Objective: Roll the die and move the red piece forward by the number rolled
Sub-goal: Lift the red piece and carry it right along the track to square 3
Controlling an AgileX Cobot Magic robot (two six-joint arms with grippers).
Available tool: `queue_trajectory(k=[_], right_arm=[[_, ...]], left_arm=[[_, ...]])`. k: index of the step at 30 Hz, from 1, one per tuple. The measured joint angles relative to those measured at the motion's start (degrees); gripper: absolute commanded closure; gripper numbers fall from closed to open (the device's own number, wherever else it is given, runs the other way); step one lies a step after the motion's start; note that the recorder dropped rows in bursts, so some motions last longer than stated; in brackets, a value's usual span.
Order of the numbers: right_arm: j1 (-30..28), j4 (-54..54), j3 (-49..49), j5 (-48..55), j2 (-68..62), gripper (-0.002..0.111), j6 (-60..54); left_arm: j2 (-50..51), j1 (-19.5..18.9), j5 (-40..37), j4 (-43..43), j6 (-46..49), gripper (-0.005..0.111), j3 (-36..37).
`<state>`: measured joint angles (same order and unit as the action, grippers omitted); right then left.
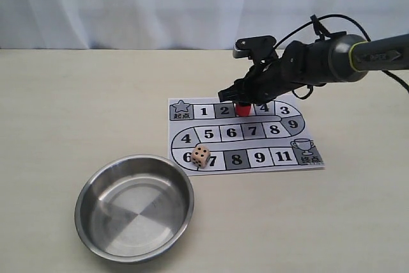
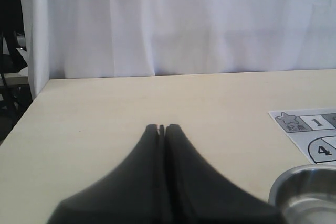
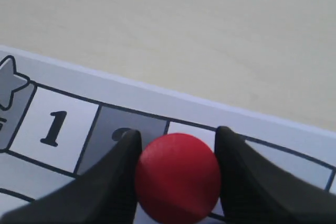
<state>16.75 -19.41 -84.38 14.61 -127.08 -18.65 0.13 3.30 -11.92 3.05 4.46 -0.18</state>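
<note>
The red piece [image 1: 243, 109] stands on the board's [image 1: 208, 134] top row, on the square between 2 and 4. My right gripper [image 1: 243, 103] reaches down over it from the right, and in the right wrist view its two dark fingers press against both sides of the red piece [image 3: 177, 177], so the right gripper [image 3: 178, 132] is shut on it. The cream die [image 1: 200, 155] rests on the bottom row's left end, beside the 7, with dark pips on top. My left gripper [image 2: 162, 127] is shut on nothing above bare table and is outside the exterior view.
A round steel bowl [image 1: 78, 211] sits on the table in front of the board's left corner, close to the die; its rim [image 2: 304, 174] shows in the left wrist view. A white curtain closes off the far side.
</note>
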Motion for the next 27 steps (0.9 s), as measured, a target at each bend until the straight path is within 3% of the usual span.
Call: queue_trajectory(k=[10,18,27], right_arm=[[-0.2,0.1,0.3,-1.8,3.0,0.104,0.0],[-4.5,0.2,1.4,-0.2,5.3,0.104,0.0],[-4.9,0.4,7.7,-9.0,5.3,0.104,0.0]], left_arm=[[0.0,0.0,0.0,0.0,0.0,0.107,0.0],[0.0,0.0,0.0,0.0,0.0,0.107,0.0],[0.0,0.0,0.0,0.0,0.0,0.107,0.0]])
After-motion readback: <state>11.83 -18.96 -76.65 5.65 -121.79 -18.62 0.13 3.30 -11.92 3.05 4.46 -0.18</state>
